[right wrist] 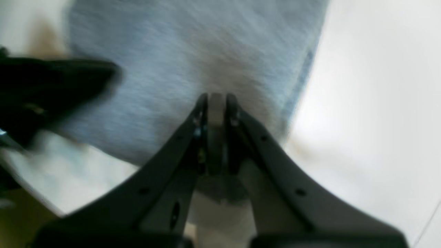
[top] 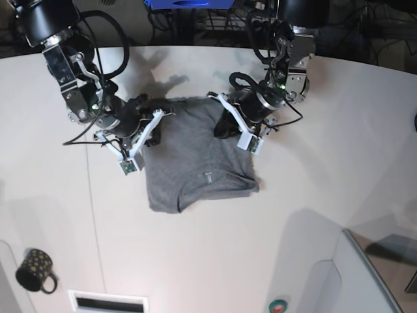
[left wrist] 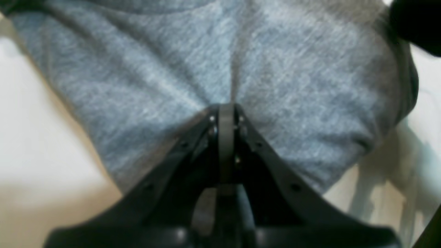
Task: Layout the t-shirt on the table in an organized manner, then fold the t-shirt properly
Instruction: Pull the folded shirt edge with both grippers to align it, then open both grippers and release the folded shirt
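While both arms reach in from the far side, the grey t-shirt (top: 199,156) lies partly folded mid-table (top: 208,248), pale tag up near its centre. Left gripper (left wrist: 225,108) is pinched fully closed on the shirt fabric. Right gripper (right wrist: 216,100) is likewise clamped on cloth at the shirt's opposite top edge.

The right gripper (right wrist: 217,103) is closed, its tips pinching the blurred grey t-shirt (right wrist: 179,69) above the white table (right wrist: 372,120), a dark arm (right wrist: 41,93) at left.
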Controlling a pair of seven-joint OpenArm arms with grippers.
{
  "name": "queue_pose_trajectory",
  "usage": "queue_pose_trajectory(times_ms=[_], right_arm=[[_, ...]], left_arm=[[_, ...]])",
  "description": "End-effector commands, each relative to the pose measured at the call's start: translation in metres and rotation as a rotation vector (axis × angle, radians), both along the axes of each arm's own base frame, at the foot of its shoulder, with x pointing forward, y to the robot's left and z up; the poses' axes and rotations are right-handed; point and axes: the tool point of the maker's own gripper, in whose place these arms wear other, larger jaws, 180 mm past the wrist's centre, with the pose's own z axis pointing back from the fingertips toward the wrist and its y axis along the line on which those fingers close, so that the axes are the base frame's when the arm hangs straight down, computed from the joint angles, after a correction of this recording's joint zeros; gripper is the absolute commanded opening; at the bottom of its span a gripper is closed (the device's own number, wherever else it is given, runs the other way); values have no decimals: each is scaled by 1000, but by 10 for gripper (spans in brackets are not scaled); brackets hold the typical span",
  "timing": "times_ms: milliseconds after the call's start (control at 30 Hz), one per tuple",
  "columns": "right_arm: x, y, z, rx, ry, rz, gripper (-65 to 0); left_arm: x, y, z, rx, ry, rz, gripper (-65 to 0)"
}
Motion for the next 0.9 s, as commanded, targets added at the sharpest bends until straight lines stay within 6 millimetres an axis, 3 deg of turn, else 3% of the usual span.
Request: queue_pose_trajectory(times_ms=[0, 100, 233, 333, 433, 667, 867], right_arm=[[9, -9, -1, -18, -8, -16, -635], [6, -15, -14, -29, 12, -32, -635], [-8, -16, -21, -26, 35, -36, -635], [-12, -14, -23, -25, 42, -32, -635], [-13, -11, -14, -13, 20, -29, -635], [-1, -2, 34, 0, -56, 0, -635], [17, 3, 55, 11, -114, 5, -635]], left_arm=[[0, 9, -10, 51, 25, 16, -650], [2, 21, -12, 59, 8, 28, -650], [5, 21, -9, 58, -3, 28, -650], [15, 20, 4, 56, -45, 26, -650], [29, 18, 27, 56, -115, 22, -650], [49, 35, 71, 132, -207, -6, -650], [46, 50, 62, 153, -182, 9, -650]])
